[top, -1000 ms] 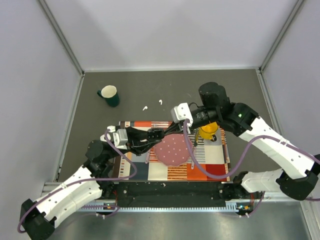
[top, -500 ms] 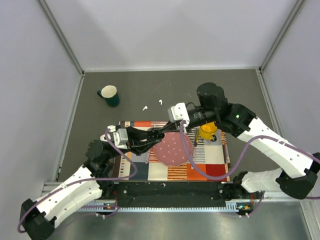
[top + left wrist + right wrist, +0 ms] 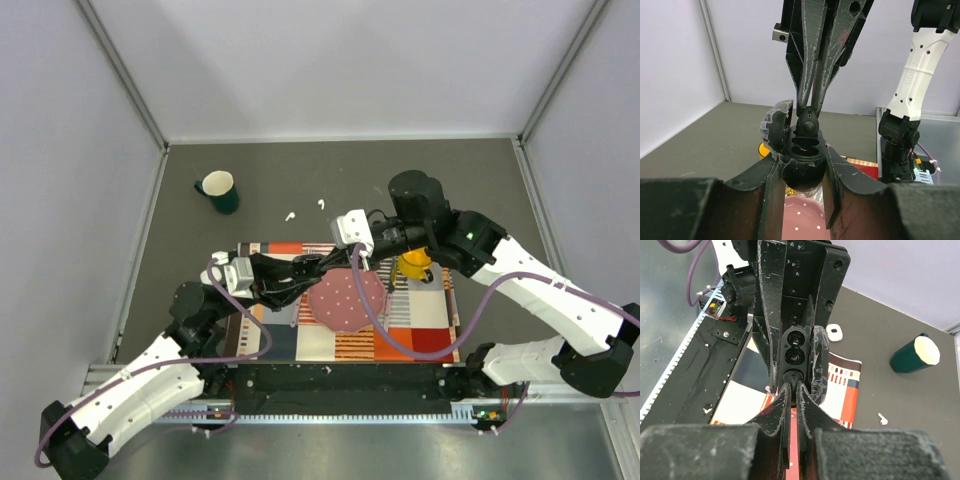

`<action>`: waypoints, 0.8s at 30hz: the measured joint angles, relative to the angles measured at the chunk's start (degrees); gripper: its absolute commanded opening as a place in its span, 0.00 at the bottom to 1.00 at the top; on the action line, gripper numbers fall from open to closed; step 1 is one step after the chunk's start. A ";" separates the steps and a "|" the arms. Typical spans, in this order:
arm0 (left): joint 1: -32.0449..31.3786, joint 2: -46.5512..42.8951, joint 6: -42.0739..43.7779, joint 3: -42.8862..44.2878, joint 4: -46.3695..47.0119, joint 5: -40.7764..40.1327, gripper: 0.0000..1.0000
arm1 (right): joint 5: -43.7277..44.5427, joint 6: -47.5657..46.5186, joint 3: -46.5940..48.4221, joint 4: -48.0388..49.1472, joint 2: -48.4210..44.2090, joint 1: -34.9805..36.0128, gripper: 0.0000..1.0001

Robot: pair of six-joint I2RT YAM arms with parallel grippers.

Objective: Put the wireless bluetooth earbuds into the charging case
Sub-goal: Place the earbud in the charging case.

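Left wrist view: holds the open black rounded plastic charging case (image 3: 801, 177) clamped in the nearly shut left gripper (image 3: 801, 162), above the pink dotted plate (image 3: 805, 222); pinches one small black earbud (image 3: 808, 124) in the shut right gripper (image 3: 807, 111), at the case's mouth. Lower straight into a well, steady the case, release once seated. Elsewhere: two tiny white earbuds (image 3: 290, 215) far on the table, one small white plastic case (image 3: 834, 332).

Smooth white plastic charging case (image 3: 834, 332), matt grey tabletop (image 3: 450, 170)

Mug (image 3: 218, 190) far-left on table (image 3: 480, 180); earbuds (image 3: 290, 215) to its right — both behind mat (image 3: 420, 320); plate (image 3: 340, 305) on mat, centre.
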 measured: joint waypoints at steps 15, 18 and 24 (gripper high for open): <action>0.02 -0.61 0.68 -0.52 -1.18 -1.25 0.00 | 4.35 0.50 0.07 -0.15 1.49 1.55 0.14; 0.02 -0.61 0.66 -0.61 -1.16 -1.29 0.00 | 5.77 0.68 0.09 -0.35 1.51 1.79 0.25; 0.17 -0.59 0.90 -0.66 -1.31 -2.51 0.00 | 8.33 0.61 0.13 -0.83 1.46 1.92 0.37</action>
